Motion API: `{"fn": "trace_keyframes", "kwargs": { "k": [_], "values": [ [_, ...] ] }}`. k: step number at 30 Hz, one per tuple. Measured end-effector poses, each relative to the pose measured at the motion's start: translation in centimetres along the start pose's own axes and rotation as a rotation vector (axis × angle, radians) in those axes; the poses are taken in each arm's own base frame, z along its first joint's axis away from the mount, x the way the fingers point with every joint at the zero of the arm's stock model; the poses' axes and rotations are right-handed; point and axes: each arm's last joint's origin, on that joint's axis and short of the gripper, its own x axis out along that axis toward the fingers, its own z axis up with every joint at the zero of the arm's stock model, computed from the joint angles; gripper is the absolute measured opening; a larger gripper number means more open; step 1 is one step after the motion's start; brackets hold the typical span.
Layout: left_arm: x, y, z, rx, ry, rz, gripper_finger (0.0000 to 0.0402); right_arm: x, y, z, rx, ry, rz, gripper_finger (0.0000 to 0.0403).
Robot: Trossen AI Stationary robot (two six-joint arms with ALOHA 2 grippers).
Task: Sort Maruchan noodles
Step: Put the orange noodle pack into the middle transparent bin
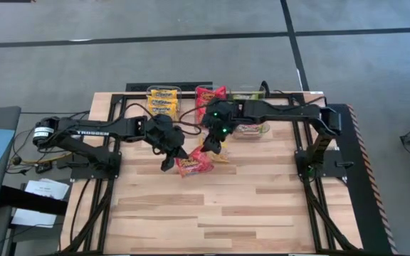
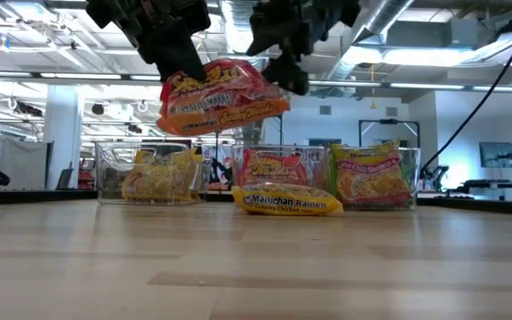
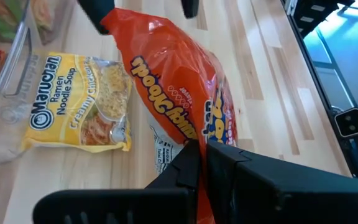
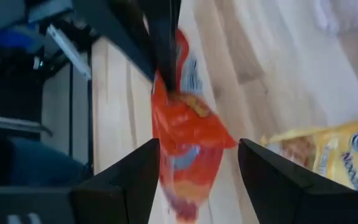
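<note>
A red-orange Maruchan noodle packet (image 2: 220, 96) hangs in the air above the table's middle, with my left gripper (image 1: 169, 160) shut on it. My right gripper (image 4: 197, 180) is open. Its two fingers stand on either side of the packet's free end (image 4: 188, 149), and I cannot tell whether they touch it. A yellow packet (image 3: 79, 102) lies flat on the table in front of the bins. At the far edge, three clear bins hold yellow (image 2: 149, 173), red (image 2: 278, 167) and green-labelled (image 2: 372, 173) packets. My left gripper pinches one short end of the red-orange packet (image 3: 191, 134) between its two shut fingers. The fingers slant down from the table's left side. The packet is lifted clear of the table and sticks out from the fingers toward my right gripper, tilted.
The three bins stand in a row at the table's far edge (image 1: 164, 99), (image 1: 211, 94), (image 1: 253, 130). The right arm (image 1: 283, 110) reaches across the green bin. Bare wood (image 1: 226, 206) fills the near half of the table.
</note>
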Motion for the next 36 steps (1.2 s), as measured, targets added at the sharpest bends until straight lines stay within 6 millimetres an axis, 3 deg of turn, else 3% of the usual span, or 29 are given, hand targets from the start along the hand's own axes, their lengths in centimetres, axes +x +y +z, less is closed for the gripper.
{"fn": "trace_keyframes", "kwargs": {
  "k": [15, 22, 28, 36],
  "values": [
    [0.0, 0.1, -0.1, -0.002, 0.012, 0.026, 0.0000, 4.1, -0.2, -0.2, -0.040, 0.028, 0.072, 0.0240],
    [0.0, 0.1, -0.1, 0.007, 0.006, 0.044, 0.0000, 8.5, -0.1, -0.9, -0.166, 0.033, 0.086, 0.0240],
    [0.0, 0.2, -0.2, 0.004, 0.017, 0.050, 0.0000, 11.1, -1.3, -1.8, -0.147, 0.074, 0.069, 0.0240],
    [-0.7, 0.3, -2.0, -0.035, 0.196, 0.124, 0.0000, 11.4, -1.3, -1.0, -0.116, -0.026, 0.019, 0.0239]
  ]
}}
